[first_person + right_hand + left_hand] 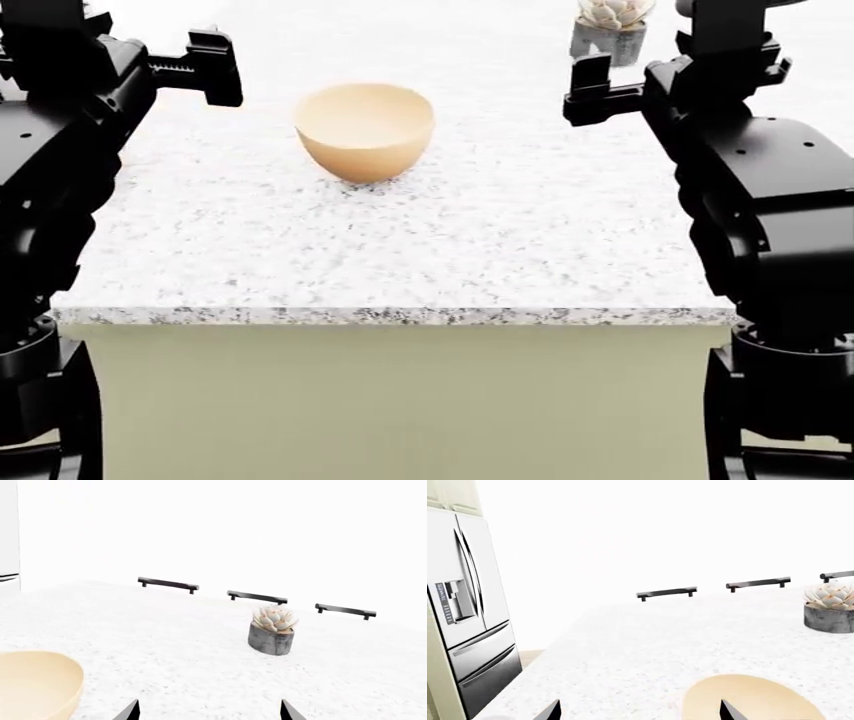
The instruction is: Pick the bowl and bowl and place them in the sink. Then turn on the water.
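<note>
While both arms hung raised at the counter's (400, 260) sides, the left gripper (200, 65) and right gripper (594, 90) gaped wide, holding nothing. Between them the peach-tan bowl (364, 128) stood upright on the speckled stone. Beyond, a potted succulent (610, 25) was cut off at the head view's edge, and a steel refrigerator (470, 605) stood at far left.

The pale peach-tan round bowl (752, 700) is cut off at six o'clock in the left wrist view; only the left gripper's (639, 711) dark fingertips (551, 711) show.
</note>
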You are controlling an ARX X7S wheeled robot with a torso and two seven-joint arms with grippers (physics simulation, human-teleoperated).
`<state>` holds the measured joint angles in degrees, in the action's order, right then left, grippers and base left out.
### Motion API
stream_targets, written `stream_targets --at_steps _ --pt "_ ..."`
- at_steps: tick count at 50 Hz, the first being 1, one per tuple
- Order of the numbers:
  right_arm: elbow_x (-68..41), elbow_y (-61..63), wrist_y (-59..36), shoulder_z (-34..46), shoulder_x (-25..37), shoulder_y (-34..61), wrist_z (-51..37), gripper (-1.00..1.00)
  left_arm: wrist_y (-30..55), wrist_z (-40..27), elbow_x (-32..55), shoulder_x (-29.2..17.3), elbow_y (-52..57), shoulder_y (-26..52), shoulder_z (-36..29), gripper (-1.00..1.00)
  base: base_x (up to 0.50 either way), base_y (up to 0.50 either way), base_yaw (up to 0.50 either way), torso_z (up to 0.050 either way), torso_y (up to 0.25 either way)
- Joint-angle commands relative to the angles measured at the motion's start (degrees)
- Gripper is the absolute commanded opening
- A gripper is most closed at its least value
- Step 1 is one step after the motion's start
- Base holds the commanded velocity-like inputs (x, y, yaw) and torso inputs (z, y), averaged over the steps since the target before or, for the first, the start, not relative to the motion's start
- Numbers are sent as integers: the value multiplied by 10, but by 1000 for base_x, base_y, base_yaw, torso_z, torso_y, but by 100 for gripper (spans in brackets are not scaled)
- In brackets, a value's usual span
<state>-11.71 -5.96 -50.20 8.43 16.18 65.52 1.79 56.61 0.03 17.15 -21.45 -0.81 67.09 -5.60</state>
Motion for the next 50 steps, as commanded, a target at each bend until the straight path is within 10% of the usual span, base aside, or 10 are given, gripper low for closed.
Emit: stream_targets --at_steps 1,50 --pt "-5 5 -2 2 0 -4 1 100 -9 1 0 -2 0 -4 -2 100 -1 500 0 0 0" --pt "-18 7 7 0 5 -14 -1 100 -16 2 4 -9 19 -7 -16 100 -1 490 0 0 0"
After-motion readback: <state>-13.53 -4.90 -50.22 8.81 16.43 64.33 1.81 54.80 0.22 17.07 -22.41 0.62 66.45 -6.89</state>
